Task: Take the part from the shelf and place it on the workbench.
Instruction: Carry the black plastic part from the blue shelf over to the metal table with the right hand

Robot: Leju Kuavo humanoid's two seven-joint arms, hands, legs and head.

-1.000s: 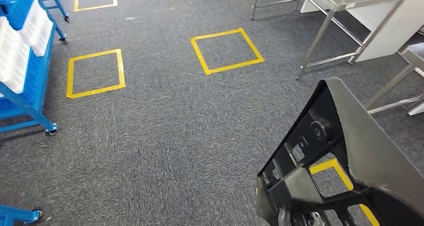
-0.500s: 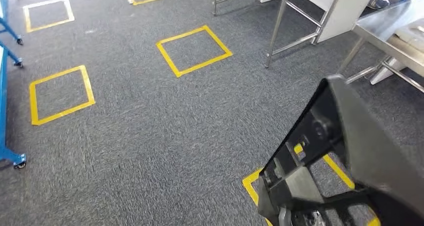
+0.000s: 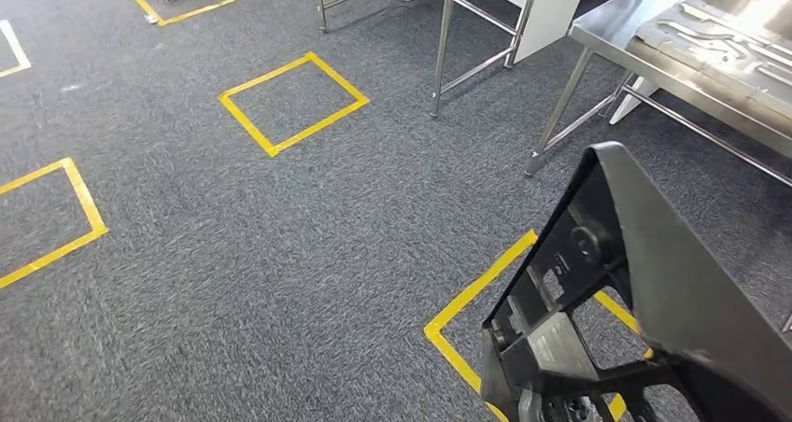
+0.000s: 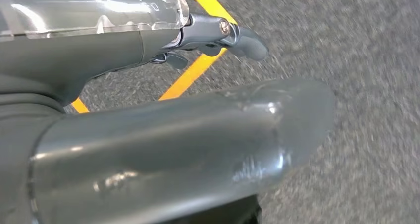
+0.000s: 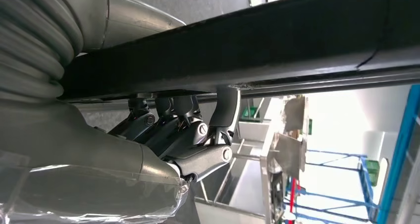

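The right robot hand [image 5: 188, 135] grips the big black part [image 3: 644, 301] with its fingers [image 5: 225, 110] pressed up against it. The part is up in the air over the grey floor [image 3: 280, 254], near the shiny table [image 3: 616, 35]. The left robot hand [image 4: 218, 33] holds nothing, its fingers partly curled.
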